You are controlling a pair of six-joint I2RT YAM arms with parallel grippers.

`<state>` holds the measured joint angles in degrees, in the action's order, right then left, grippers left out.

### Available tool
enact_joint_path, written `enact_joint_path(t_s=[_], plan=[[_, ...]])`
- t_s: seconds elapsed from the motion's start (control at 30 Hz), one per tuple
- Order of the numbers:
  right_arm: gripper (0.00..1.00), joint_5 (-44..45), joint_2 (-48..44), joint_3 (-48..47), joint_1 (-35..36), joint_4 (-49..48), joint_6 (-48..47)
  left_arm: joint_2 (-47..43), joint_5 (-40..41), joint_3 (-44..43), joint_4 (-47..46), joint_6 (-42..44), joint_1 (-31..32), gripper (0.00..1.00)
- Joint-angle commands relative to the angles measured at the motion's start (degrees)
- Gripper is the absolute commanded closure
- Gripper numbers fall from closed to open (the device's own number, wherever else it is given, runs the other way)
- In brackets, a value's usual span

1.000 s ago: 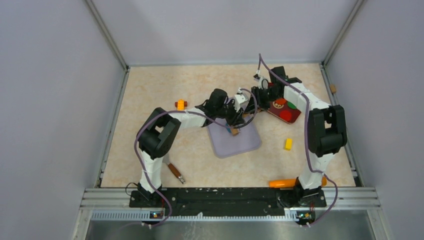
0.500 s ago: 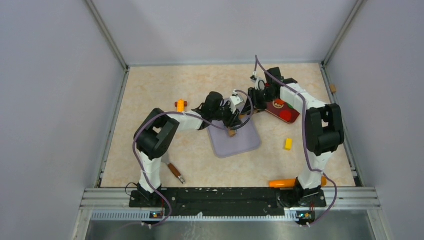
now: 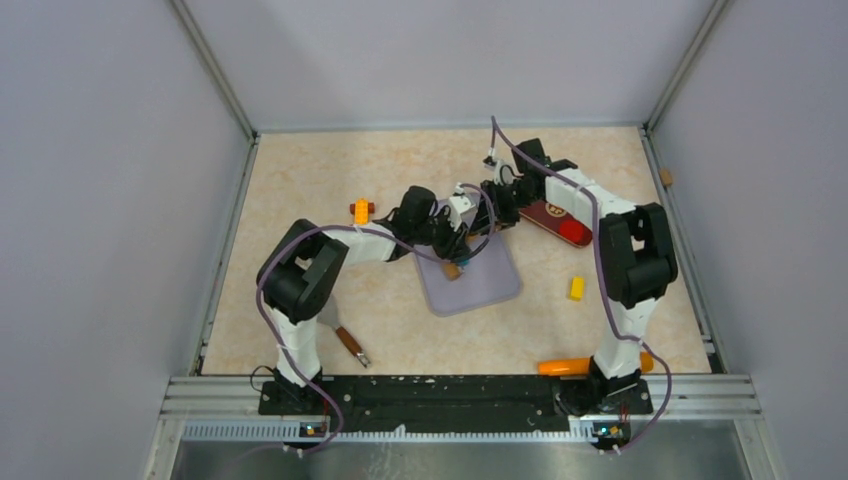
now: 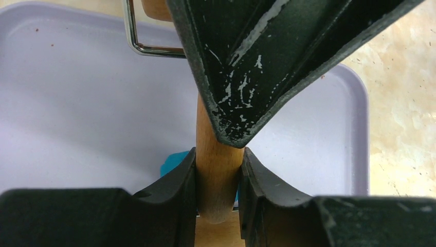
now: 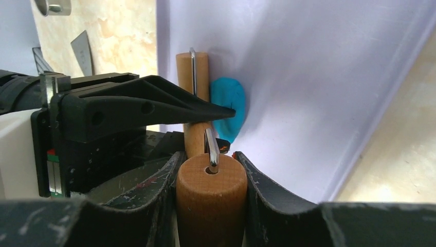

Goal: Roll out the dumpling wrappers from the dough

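Observation:
The tan wooden roller has a handle (image 4: 216, 134) and a barrel (image 5: 211, 198) joined by a wire frame (image 4: 134, 43). My left gripper (image 4: 218, 175) is shut on the handle over the lavender mat (image 3: 480, 285). My right gripper (image 5: 211, 180) is shut on the barrel end, close beside the left gripper (image 3: 452, 252). The dough (image 5: 229, 105) is a small teal-blue flattened lump on the mat, next to the handle and partly hidden behind my left finger (image 4: 172, 162). In the top view the grippers hide most of it. No round wrappers are in view.
A red tray (image 3: 563, 222) with toy pieces lies right of the mat, under the right arm. An orange block (image 3: 361, 210), a yellow block (image 3: 577, 288), an orange carrot (image 3: 565, 366) and a brown-handled tool (image 3: 350, 345) lie on the table.
Both grippers have moved left together with the roller, over the far edge of the mat. Both stay shut on it.

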<state>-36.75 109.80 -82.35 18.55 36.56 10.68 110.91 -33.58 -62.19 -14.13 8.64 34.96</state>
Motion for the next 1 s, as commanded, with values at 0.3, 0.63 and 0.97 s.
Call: enact_joint_path(t_s=[0.3, 0.63, 0.97], plan=[[1.00, -1.94, -7.38, -6.45, -0.65, 3.98, -1.58, -12.60, 0.51, -5.67, 13.33, 0.19, -3.09, 1.00], [1.00, 9.00, -8.68, -2.36, -2.33, 3.70, -4.17, -2.34, 1.42, -11.77, 12.96, -0.12, -1.95, 1.00], [1.00, 20.90, -6.06, 2.93, -1.45, 2.34, -5.70, 4.27, 3.90, -8.21, 6.20, -4.93, -0.19, 1.00]])
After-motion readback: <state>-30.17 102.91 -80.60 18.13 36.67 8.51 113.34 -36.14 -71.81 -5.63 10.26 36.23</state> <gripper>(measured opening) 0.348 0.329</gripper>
